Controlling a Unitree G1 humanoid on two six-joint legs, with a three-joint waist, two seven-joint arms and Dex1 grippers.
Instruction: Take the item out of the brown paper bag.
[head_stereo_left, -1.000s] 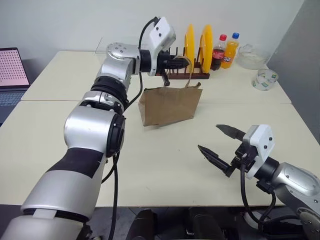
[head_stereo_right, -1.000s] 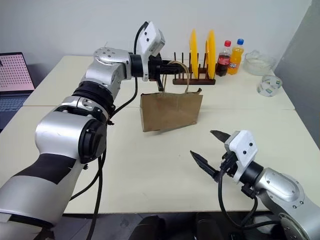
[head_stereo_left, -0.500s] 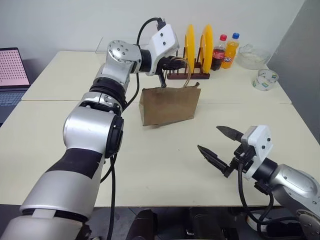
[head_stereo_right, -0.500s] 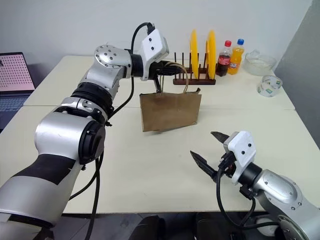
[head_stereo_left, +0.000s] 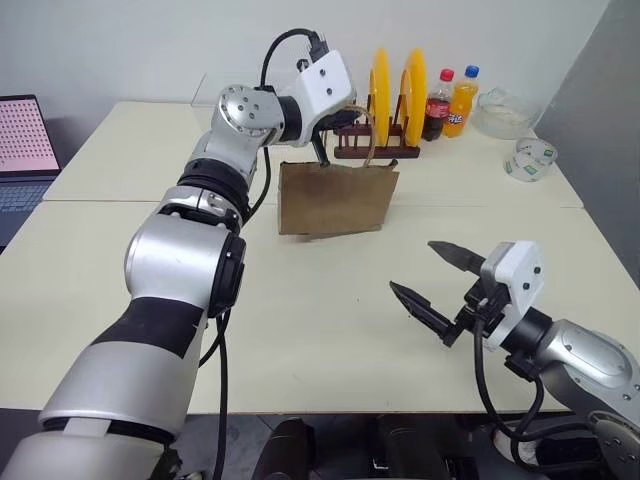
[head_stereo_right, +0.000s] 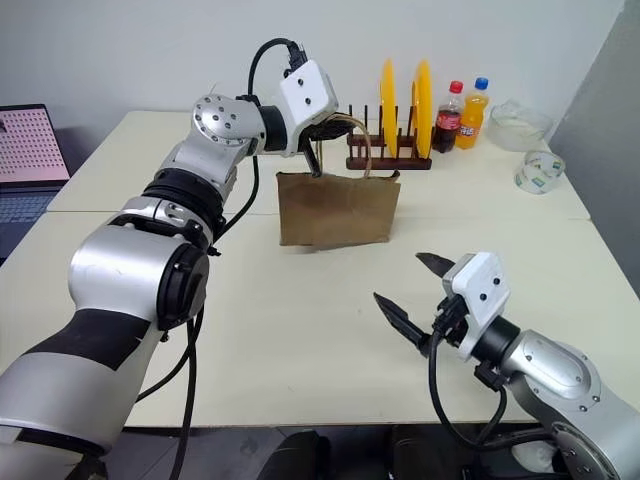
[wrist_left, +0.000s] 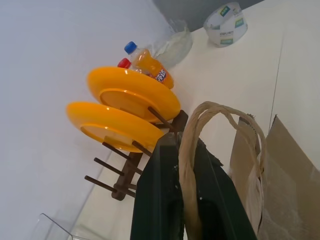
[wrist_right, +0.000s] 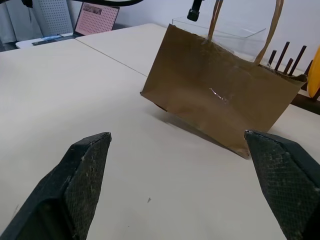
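Note:
The brown paper bag (head_stereo_left: 337, 198) hangs by its tan cord handles (wrist_left: 192, 150) just above the cream table (head_stereo_left: 330, 300), near the middle. My left gripper (wrist_left: 190, 165) is shut on both cord loops over the bag's top edge, also seen at left gripper (head_stereo_left: 335, 125). From the right wrist view the bag (wrist_right: 225, 100) is tilted, its lower edge casting a shadow on the table. My right gripper (head_stereo_left: 412, 266) is open and empty over the table's near right part, well short of the bag. The item is hidden.
A wooden rack with two yellow plates (head_stereo_left: 392, 88) stands right behind the bag. Beyond it are a cola bottle (head_stereo_left: 436, 105), an orange bottle (head_stereo_left: 461, 100), a glass bowl (head_stereo_left: 500, 115) and a tape roll (head_stereo_left: 528, 158). A laptop (head_stereo_left: 20, 140) sits far left.
My left wrist has rolled and the bag has swung a little up and to the left, hanging straighter now. The right gripper has stayed put, still open.

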